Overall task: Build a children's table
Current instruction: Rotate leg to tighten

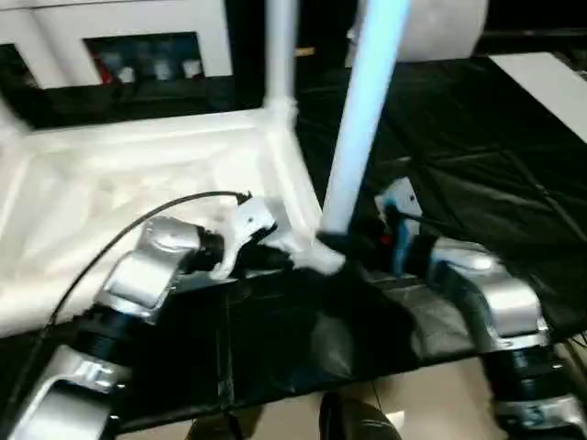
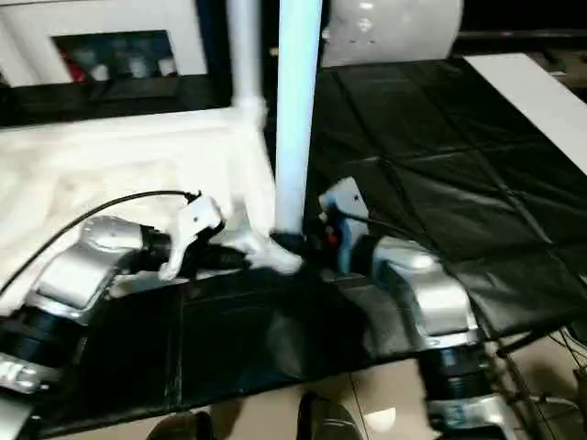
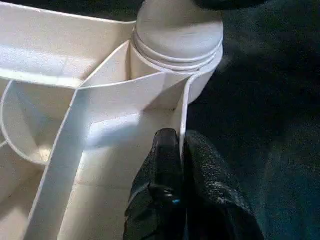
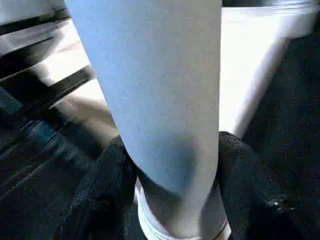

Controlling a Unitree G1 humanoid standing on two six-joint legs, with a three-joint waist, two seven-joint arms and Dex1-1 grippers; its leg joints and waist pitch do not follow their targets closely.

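The children's table top [image 1: 138,174] lies upside down on a black sheet, its raised rim up. One white leg [image 1: 280,50] stands upright in the far right corner socket. A second leg [image 1: 362,119] rises from the near right corner socket [image 3: 177,35], leaning slightly right. My right gripper [image 1: 335,246] is shut on this leg just above its base, one black finger [image 4: 100,180] on each side of the tube [image 4: 160,100]. My left gripper [image 1: 275,252] is shut on the thin rim wall [image 3: 182,107] right beside that socket, with its fingers [image 3: 160,170] pinching the wall.
The black sheet [image 1: 477,174] covers the work surface to the right and front; its near edge drops to a pale floor [image 1: 431,403]. A white panel [image 1: 550,82] lies at the far right. White shelving [image 1: 138,41] and a white rounded object [image 2: 394,27] stand behind.
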